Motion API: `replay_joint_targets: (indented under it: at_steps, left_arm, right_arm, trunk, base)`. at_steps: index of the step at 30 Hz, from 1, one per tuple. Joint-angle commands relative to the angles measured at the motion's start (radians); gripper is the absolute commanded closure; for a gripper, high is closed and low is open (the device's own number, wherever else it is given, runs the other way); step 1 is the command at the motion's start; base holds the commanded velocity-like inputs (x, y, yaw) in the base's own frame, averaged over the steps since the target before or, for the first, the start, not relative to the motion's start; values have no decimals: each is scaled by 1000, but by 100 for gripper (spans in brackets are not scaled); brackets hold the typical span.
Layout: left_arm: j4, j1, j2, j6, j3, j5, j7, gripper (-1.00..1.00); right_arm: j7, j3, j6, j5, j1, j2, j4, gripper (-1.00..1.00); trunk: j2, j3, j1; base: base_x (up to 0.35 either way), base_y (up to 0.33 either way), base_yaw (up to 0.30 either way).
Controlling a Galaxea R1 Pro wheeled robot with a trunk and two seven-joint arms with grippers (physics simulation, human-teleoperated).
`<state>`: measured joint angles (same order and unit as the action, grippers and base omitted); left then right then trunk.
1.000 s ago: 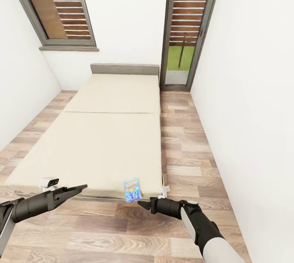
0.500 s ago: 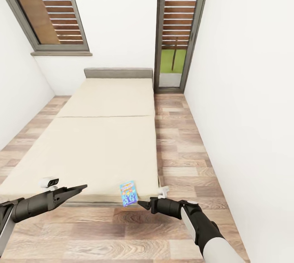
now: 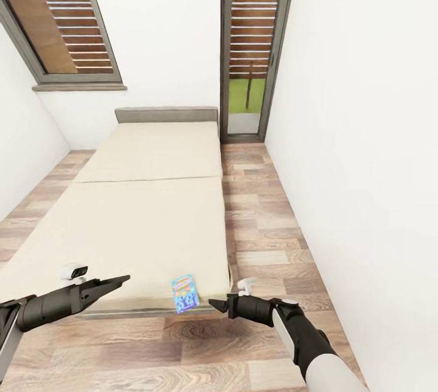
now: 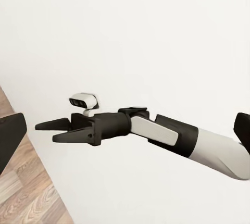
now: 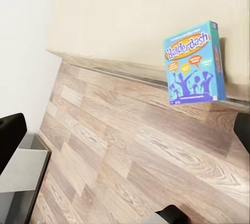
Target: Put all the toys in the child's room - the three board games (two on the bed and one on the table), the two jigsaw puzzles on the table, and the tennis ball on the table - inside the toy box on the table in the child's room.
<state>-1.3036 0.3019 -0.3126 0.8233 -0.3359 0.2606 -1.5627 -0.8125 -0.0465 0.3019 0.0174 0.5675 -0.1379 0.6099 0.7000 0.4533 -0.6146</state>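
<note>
At the left we see our left gripper [image 3: 121, 281] held low over the wood floor [image 3: 267, 222], just off the foot edge of the bed [image 3: 140, 216]; its fingers stand wide apart and grasp nothing. The bed runs away from us to a grey headboard [image 3: 165, 114] under a shuttered window [image 3: 61, 21]. At the foot edge, near the bed's right corner, the blue game [image 3: 185, 293] with cartoon figures stands tilted, overhanging the edge; in the right wrist view its lid [image 5: 194, 62] reads "Balderdash". Just right of it hovers our right gripper [image 3: 213, 304], apart from the box, fingers released with a clear gap in the left wrist view [image 4: 53, 131], holding nothing. Further right are a tall shuttered door [image 3: 249, 45] and a white wall [image 3: 365, 167].
</note>
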Motion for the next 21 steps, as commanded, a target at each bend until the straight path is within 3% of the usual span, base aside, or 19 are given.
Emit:
replay_joint_targets:
  at_steps: [1,7,10,13,18,21]
  left_arm:
    - [0,0,0,10,0,-1,-4,-100]
    - [0,0,0,10,0,-3,-4,-100]
    - [0,0,-1,10,-2,-4,-3,-100]
    - [0,0,-1,10,-3,-4,-2,-100]
    - [0,0,-2,11,-4,-4,-1,-100]
    - [0,0,-1,11,-17,-5,0,-100]
  right_arm:
    - [-6,-5,8,2,1,3,1,-100]
    - [-5,-6,13,-18,1,55,10,-100]
    - [-6,-6,20,-75,2,79,15,-100]
    - [-8,-5,31,-102,3,87,70,-100]
    - [-16,-3,60,-111,3,91,225,-100]
    - [-26,-2,66,-112,3,91,271,-100]
  trunk:
    - [1,0,0]
    - [1,-10,0]
    - [1,-14,0]
    - [1,-19,0]
    - [1,-27,0]
    - [1,-31,0]
  base:
    - [0,0,-120]
    - [0,0,-120]
    - [0,0,-120]
    - [0,0,-119]
    - [0,0,-99]
    - [0,0,-78]
